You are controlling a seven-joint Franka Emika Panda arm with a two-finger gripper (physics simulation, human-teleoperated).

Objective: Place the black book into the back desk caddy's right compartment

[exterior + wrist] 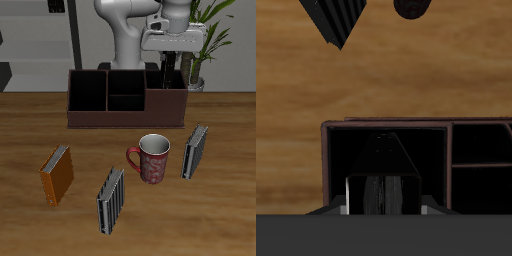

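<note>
The back desk caddy (128,118) is a long, low reddish-brown box standing in front of the robot's base. My gripper (165,66) hangs over its right compartment (168,100), the tall end bay with a dark interior. In the wrist view my gripper (384,196) is shut on the black book (384,156). The book stands upright and reaches down into that dark bay (351,150), between the caddy's end wall (326,160) and the divider (448,160). In the exterior view the book is hard to tell from the dark interior.
A red patterned mug (152,158) stands in front of the caddy. Grey striped books stand beside it (195,152) and nearer the front edge (110,200). An orange-brown book (57,175) stands farther off. A potted plant (205,40) is behind the caddy.
</note>
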